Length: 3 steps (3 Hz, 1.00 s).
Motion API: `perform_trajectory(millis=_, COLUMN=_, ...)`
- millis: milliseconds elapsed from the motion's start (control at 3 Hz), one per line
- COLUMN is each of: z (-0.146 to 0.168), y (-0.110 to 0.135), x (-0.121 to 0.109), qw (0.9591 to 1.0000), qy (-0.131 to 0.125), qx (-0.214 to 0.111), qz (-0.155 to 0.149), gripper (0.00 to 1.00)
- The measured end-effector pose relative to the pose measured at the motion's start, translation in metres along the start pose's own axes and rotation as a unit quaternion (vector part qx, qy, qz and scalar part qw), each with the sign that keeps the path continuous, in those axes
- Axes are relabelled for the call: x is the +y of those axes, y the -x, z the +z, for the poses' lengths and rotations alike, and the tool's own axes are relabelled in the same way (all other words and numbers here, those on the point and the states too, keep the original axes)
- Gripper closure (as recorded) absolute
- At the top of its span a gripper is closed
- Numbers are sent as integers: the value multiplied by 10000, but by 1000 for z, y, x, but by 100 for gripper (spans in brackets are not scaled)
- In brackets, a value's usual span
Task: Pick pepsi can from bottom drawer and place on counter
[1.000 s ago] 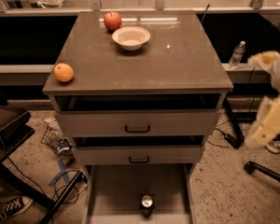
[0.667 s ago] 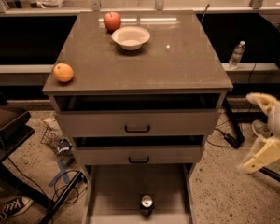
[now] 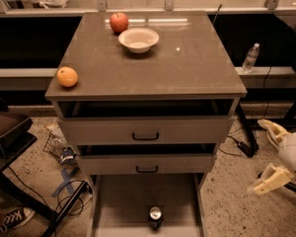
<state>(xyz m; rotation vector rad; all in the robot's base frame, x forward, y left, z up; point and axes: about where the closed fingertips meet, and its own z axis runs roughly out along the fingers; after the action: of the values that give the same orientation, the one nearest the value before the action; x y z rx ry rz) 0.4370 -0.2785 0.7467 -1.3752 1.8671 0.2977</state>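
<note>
Plainly, we see the gripper [image 3: 261, 154] at the lower right edge of the frame, beside the cabinet, fingers spread wide and holding nothing; the pepsi can [image 3: 155, 216] stands upright, silver top up, at bottom centre in the open bottom drawer [image 3: 128, 196], left of and lower than the gripper; we judge a leftward, downward reach comes first, the counter [image 3: 187, 68] later; we read no label.

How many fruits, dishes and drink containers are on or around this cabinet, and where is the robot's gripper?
Fruit: 2, the apple and the orange, on the counter
Bowls: 1, the bowl
Cans: 1, the pepsi can in the bottom drawer
Bottles: 1, the water bottle
Total: 5
The gripper hangs open, low to the cabinet's right.
</note>
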Motion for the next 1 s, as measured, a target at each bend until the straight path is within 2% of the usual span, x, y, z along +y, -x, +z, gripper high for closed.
perform_trajectory(millis=333, z=10, y=-9, x=3, qw=9999, qy=56, qx=-78, qz=40, gripper=0)
perform_trajectory(millis=667, z=29, y=-20, x=10, qw=9994, qy=120, qx=-257, qz=205, gripper=0)
perform_trajectory(millis=1000, z=68, y=-45, x=23, qw=9955, qy=-18, qx=-838, qz=449, gripper=0)
